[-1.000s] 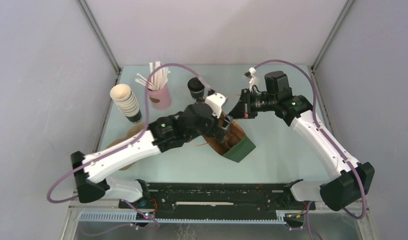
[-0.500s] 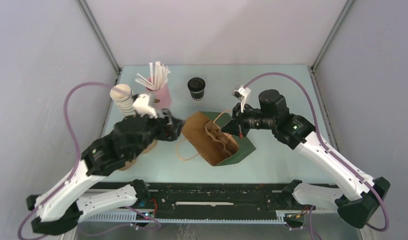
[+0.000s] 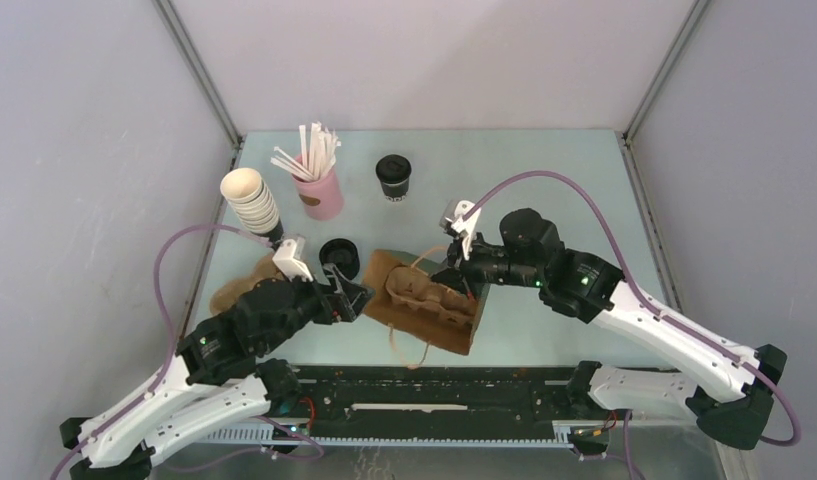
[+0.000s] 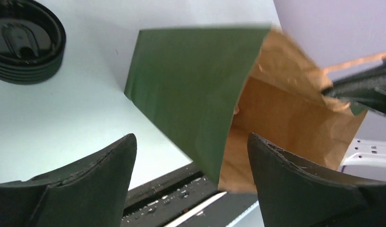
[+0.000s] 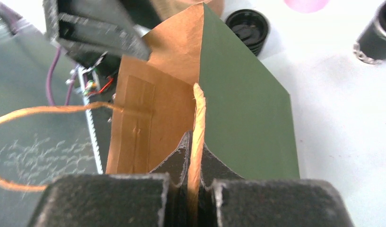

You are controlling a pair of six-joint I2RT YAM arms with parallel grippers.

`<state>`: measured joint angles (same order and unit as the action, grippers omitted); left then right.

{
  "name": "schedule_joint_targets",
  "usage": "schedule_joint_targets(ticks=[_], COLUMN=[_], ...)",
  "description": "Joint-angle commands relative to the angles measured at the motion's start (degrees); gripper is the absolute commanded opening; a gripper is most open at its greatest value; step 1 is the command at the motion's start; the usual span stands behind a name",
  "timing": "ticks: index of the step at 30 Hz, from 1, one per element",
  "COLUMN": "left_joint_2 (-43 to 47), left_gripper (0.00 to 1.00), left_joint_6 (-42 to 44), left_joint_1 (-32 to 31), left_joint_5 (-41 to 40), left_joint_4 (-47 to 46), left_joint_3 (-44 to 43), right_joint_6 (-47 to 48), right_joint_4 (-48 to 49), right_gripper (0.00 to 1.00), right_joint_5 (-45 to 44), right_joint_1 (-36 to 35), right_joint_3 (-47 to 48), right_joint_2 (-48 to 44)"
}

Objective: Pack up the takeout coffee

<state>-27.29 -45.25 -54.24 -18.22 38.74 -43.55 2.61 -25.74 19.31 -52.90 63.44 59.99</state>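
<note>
The takeout coffee (image 3: 393, 176), a small dark cup with a black lid, stands at the back of the table, apart from both grippers; it also shows at the edge of the right wrist view (image 5: 377, 33). The brown-and-green paper bag (image 3: 429, 312) hangs tilted in the air over the table's front. My right gripper (image 3: 462, 280) is shut on one of the bag's handles, with the twisted paper pinched between its fingers. My left gripper (image 3: 357, 296) is open at the bag's left end, and the bag's green panel (image 4: 191, 90) is just beyond its fingertips (image 4: 115, 161).
A stack of loose black lids (image 3: 338, 254) sits just left of the bag and by the left gripper. A stack of lidless cups (image 3: 252, 205) and a pink cup of stirrers (image 3: 317, 187) stand at the back left. Brown paper pieces (image 3: 234, 290) lie beside the left arm.
The right gripper has carried the bag nearer and to the left, and the bag has turned as it hangs. The left arm swung back left, then came in to the bag's left end.
</note>
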Motion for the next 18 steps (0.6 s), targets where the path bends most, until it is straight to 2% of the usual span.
schedule_joint_targets(ticks=[1,3,6,10,14,18], left_joint_2=[-0.1,-1.36,-3.88,-8.14,-10.88,-11.49], left_gripper=[0.88,0.86,0.87,0.87,0.83,0.92], left_joint_6=[-4.01,-4.78,-5.97,-7.8,-8.62,-5.9], left_joint_1=[0.27,0.24,0.27,0.34,0.37,1.22], left_joint_5=[4.93,4.04,-0.1,-1.65,0.01,-5.39], left_joint_4=[-2.96,-1.96,1.68,3.33,1.85,5.96], left_joint_3=[0.67,-1.22,-4.97,-9.32,-13.74,-21.16], right_joint_6=[-5.29,-7.75,-12.81,-19.91,-18.26,-16.33], right_joint_4=[6.77,8.7,9.03,8.59,10.62,11.14], right_gripper=[0.0,0.0,0.0,0.0,0.0,0.0], right_joint_5=[-17.95,-24.42,-32.11,-38.76,-42.2,-45.05], right_joint_1=[-3.39,-5.06,-5.26,-5.46,-6.93,-6.81], right_joint_3=[0.28,0.28,1.17,3.0,3.27,3.46], right_joint_2=[0.19,0.17,-0.25,-0.82,-0.06,-0.13])
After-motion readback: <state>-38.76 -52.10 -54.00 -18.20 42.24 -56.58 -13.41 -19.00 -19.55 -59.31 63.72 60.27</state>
